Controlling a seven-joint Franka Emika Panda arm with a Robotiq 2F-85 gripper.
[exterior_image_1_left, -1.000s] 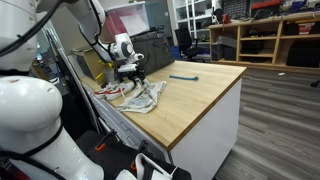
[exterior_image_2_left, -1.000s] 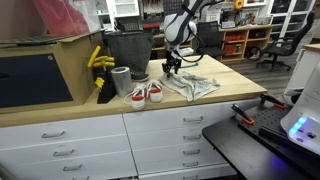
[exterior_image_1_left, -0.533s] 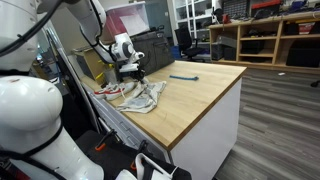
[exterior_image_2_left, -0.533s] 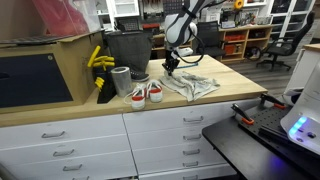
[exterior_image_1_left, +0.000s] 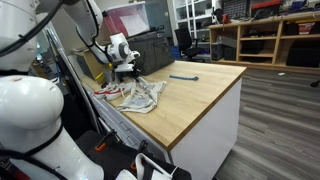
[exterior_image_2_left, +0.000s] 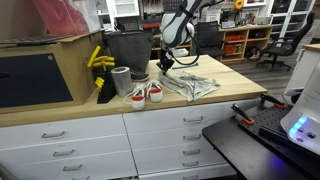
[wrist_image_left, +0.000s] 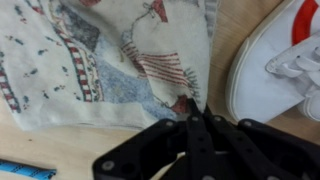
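Observation:
A crumpled cream cloth (wrist_image_left: 110, 60) with small printed figures lies on the wooden worktop (exterior_image_1_left: 200, 95), also seen in both exterior views (exterior_image_1_left: 143, 96) (exterior_image_2_left: 190, 86). My gripper (wrist_image_left: 200, 112) comes down on the cloth's edge nearest a pair of white and red shoes (wrist_image_left: 275, 65). Its two black fingers are pressed together with a corner of the cloth pinched between them. The exterior views show the gripper (exterior_image_1_left: 131, 72) (exterior_image_2_left: 165, 63) low over the cloth, with the shoes (exterior_image_1_left: 112, 92) (exterior_image_2_left: 147, 94) just beside it.
A blue piece of rope (exterior_image_1_left: 183, 76) lies further along the worktop; its end shows in the wrist view (wrist_image_left: 20, 170). A metal cup (exterior_image_2_left: 120, 81), a black bin (exterior_image_2_left: 127, 50) and yellow items (exterior_image_2_left: 99, 58) stand behind the shoes. The worktop's front edge (exterior_image_2_left: 170, 108) is close.
The fingers have closed from apart to pressed together on the cloth's edge. The wrist has shifted slightly toward the shoes; cloth and shoes lie where they were.

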